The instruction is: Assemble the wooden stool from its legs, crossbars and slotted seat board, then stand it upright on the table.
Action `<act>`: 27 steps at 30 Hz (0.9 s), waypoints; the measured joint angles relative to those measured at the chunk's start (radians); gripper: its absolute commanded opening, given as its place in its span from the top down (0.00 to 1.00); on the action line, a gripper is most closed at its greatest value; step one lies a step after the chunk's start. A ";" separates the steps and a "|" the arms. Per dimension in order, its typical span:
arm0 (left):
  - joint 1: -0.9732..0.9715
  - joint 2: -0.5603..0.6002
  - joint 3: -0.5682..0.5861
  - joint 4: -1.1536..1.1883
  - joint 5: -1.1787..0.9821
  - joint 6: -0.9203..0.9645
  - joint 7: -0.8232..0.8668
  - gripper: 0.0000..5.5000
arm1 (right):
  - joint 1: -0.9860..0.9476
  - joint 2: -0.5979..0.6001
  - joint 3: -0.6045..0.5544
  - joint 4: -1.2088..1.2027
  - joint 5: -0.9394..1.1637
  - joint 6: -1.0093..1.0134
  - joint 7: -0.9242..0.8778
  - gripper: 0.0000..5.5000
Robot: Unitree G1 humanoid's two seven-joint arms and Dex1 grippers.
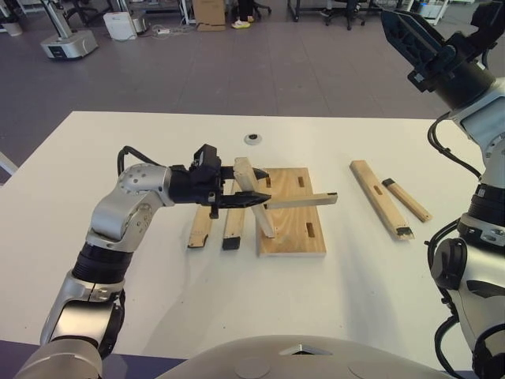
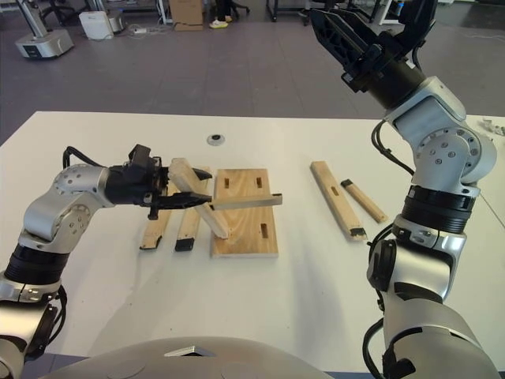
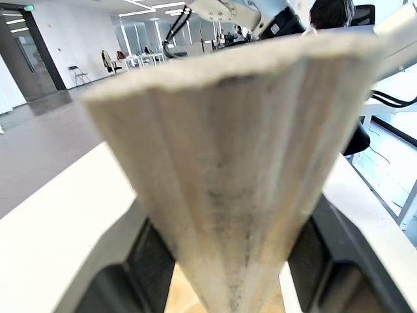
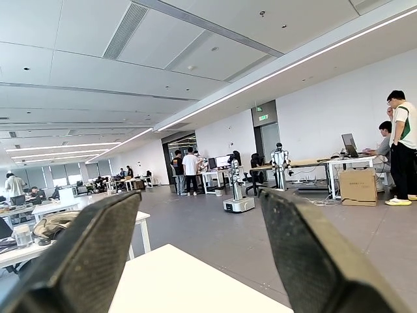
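Grips a wooden leg in the left gripper, fingers clenched on it, tilted over the left edge of the seat board, flat on the table. Seems to have the leg's lower end down at the board's near-left slot (hidden under the wood, so only a guess). Carries a crossbar as well, jutting sideways from the leg across the board; cannot tell whether truly joined. Holds the right gripper high over the far right of the table, spread wide, nothing in it. Leaves a pale stick and a dark-tipped stick flat just left of the board, and a long bar with a short bar beside it, well apart on the right.

Judging by this, in the middle of seating the first leg. Bring the leg upright before pressing: pushed in at a slant, likely to jam or lever the board up. Square the end to the slot, then press straight down, slowly. Mind the crossbar's free end, so as not to drag it on the board. Bring the right gripper down to pin the board's far-right corner, as likely to skid otherwise. Loosen the grip only once seated firm
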 measured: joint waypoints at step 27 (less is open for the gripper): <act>0.241 0.042 0.075 -0.105 0.186 0.044 0.330 0.23 | 0.079 0.068 -0.091 -0.100 0.006 -0.078 -0.178 0.39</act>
